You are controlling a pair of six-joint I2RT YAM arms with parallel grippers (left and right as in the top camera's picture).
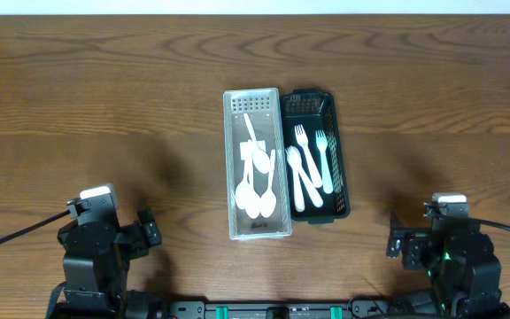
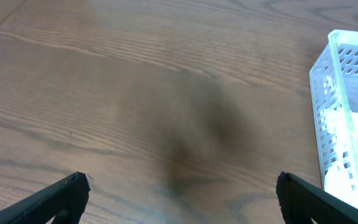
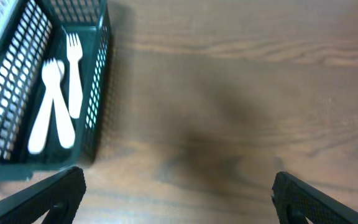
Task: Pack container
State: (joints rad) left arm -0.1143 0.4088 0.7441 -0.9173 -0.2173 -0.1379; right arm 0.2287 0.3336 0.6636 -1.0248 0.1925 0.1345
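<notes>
Packing looks done: spoons [image 1: 257, 190] fill the white basket [image 1: 228, 168], forks [image 1: 310, 164] the dark green basket [image 1: 341, 168] touching it at 3 o'clock, while the left end effector [image 2: 182, 183] at 7 o'clock and right end effector [image 3: 179, 180] at 5 o'clock gape empty.

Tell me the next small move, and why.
Probably hold the open left claw and right claw parked: white plastic spoons lie in the white perforated bin, white plastic forks in the dark green perforated bin, and no loose cutlery shows.

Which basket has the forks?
The dark green basket, on the robot's right of the white basket. It holds white forks; the white one holds spoons.
</notes>
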